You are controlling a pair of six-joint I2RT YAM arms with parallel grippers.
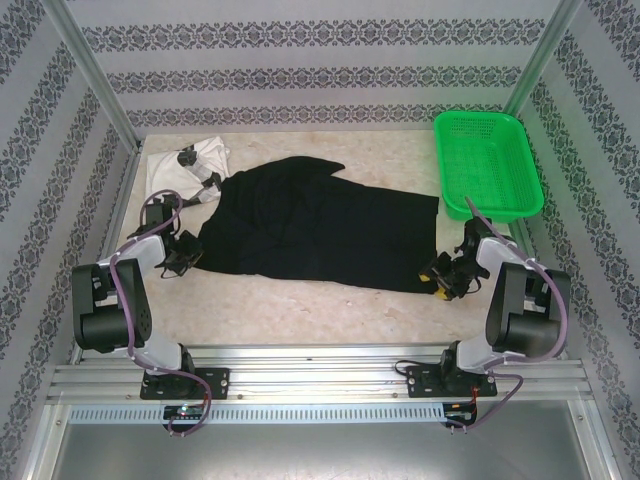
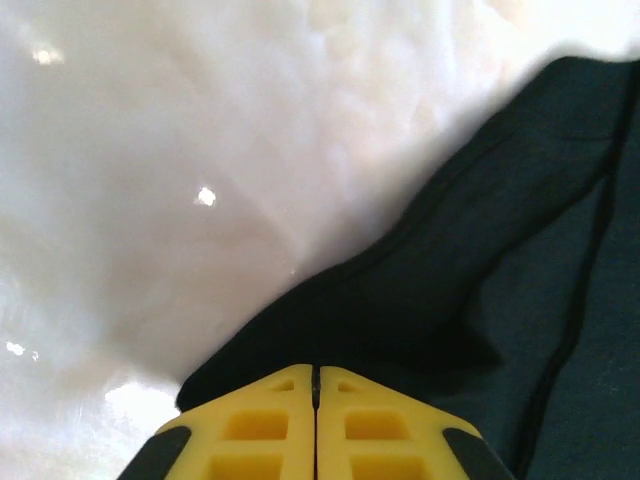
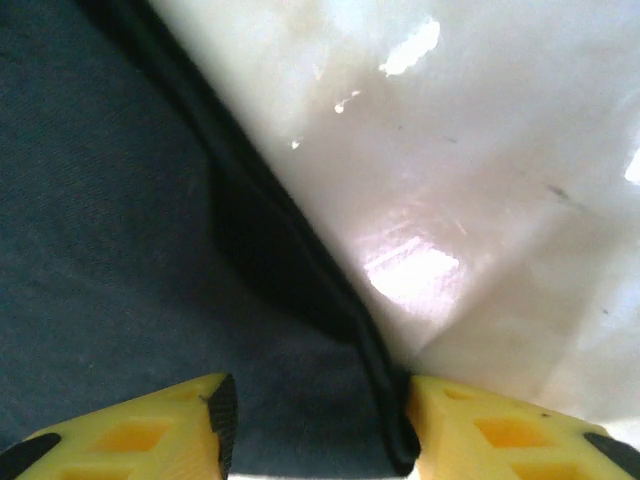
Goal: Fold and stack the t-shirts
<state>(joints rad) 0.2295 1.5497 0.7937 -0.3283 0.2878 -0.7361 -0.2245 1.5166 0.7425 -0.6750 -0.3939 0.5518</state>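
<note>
The black t-shirt (image 1: 320,225) lies spread across the middle of the table, rumpled at its left end. My left gripper (image 1: 180,258) sits at the shirt's near left corner. In the left wrist view its yellow fingers (image 2: 250,425) are pressed together at the cloth's edge (image 2: 420,290), and the left gripper (image 2: 316,376) is shut. My right gripper (image 1: 440,280) is at the near right corner. It (image 3: 320,425) stands open, and the black hem (image 3: 300,270) runs between its fingers. The white t-shirt (image 1: 190,160) lies crumpled at the back left.
A green mesh basket (image 1: 487,160) stands at the back right, just beyond the right arm. Patterned walls and metal posts close in the table on three sides. Bare pale tabletop (image 1: 300,305) lies between the shirt and the arm bases.
</note>
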